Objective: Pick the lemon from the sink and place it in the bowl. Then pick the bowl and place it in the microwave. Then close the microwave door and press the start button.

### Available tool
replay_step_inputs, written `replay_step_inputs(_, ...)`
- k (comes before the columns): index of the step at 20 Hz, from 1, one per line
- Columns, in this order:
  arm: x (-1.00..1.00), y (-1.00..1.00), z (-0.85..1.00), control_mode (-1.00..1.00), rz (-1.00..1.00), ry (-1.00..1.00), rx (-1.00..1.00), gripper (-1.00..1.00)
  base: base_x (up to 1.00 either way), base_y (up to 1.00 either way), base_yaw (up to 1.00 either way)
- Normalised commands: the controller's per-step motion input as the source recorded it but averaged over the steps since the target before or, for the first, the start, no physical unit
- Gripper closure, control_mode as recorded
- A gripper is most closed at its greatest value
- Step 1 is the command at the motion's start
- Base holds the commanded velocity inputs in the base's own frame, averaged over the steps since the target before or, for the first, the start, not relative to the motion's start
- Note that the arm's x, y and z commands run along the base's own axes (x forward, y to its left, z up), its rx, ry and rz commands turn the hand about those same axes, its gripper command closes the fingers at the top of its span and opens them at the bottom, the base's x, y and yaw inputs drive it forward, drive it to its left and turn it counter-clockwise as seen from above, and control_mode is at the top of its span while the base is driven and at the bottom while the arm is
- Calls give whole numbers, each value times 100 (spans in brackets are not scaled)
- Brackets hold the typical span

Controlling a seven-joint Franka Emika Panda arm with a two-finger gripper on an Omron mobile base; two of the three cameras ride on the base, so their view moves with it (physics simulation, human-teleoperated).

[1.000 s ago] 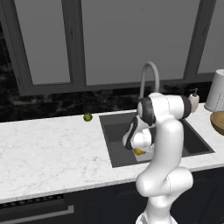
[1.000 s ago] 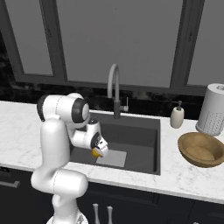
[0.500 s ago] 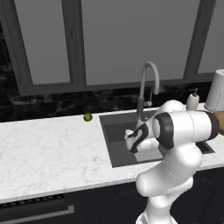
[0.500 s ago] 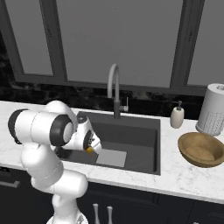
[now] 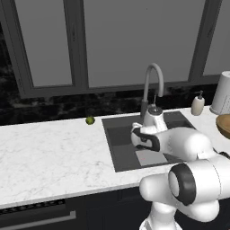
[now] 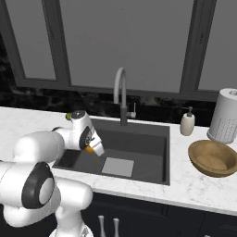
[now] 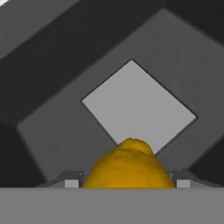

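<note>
gripping the lemon (image 7: 129, 165) tight, the gripper (image 6: 90, 150) hangs above the sink (image 6: 152, 139) floor.

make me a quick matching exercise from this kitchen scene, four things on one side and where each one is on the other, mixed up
Things:
1. lemon
2. small green fruit
3. wooden bowl
4. soap bottle

Places:
A. on the counter to the right of the sink
B. between the fingers of the gripper, above the sink floor
C. on the counter to the left of the sink, near the back wall
D. behind the sink's right back corner, beside the white paper roll

Pairs: 1-B, 2-C, 3-A, 4-D
</note>
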Motion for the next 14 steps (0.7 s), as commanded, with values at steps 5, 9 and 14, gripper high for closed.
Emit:
replay_step_inputs(5, -71, -56, 20, -100, -2, -7, 0, 100, 0, 0, 0)
replay_step_inputs(9, -62, -79, 23, -100, 0, -3, 0, 100, 0, 0, 0)
replay_step_inputs(14, -50, -88, 26, -100, 0, 0, 0, 100, 0, 0, 0)
